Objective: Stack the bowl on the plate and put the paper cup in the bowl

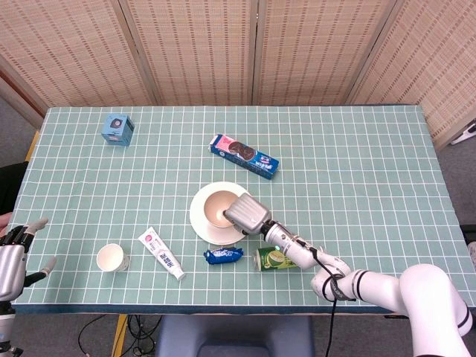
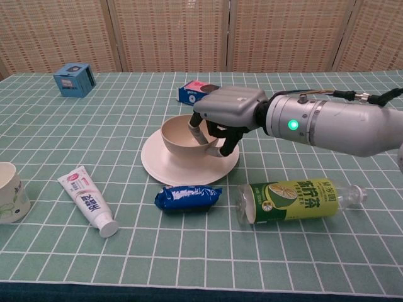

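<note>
The beige bowl sits over the white plate near the table's middle. My right hand grips the bowl's right rim, one finger inside and the thumb outside. Whether the bowl rests on the plate or hangs just above it I cannot tell. The paper cup stands upright at the front left. My left hand hovers open off the table's front left corner, apart from the cup.
A toothpaste tube, a blue snack packet and a lying green tea bottle line the front of the plate. A blue cookie box lies behind it. A small blue cube box stands at the far left.
</note>
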Controlling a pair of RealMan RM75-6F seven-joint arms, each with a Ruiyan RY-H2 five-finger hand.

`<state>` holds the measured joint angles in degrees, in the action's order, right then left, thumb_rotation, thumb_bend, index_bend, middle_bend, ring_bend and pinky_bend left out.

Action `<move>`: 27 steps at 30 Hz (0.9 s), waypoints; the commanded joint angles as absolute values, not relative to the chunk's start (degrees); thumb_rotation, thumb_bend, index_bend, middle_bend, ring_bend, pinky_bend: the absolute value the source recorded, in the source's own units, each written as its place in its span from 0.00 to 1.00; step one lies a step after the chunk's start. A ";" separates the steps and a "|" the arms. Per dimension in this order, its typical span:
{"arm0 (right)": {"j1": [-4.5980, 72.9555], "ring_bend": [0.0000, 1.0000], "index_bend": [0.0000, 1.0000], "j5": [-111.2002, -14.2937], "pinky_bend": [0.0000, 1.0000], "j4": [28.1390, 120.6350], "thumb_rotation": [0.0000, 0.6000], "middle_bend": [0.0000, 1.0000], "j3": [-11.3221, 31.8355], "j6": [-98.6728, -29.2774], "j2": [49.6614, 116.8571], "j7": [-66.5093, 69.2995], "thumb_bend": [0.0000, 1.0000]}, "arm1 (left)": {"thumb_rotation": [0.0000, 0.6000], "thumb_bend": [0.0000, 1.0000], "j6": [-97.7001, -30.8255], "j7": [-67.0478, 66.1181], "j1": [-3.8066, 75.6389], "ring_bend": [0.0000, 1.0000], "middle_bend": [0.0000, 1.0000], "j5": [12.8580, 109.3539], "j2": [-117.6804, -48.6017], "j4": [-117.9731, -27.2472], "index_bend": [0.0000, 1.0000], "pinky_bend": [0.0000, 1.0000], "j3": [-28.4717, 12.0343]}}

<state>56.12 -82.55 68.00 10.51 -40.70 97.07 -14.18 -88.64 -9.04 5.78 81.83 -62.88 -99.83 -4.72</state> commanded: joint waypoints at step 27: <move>48.95 0.87 0.07 -77.81 1.00 81.57 1.00 0.86 9.11 -53.22 85.99 -21.85 0.20 | 1.00 0.22 -87.39 -8.50 6.29 0.24 0.29 82.59 -63.79 -98.81 0.19 0.35 -5.31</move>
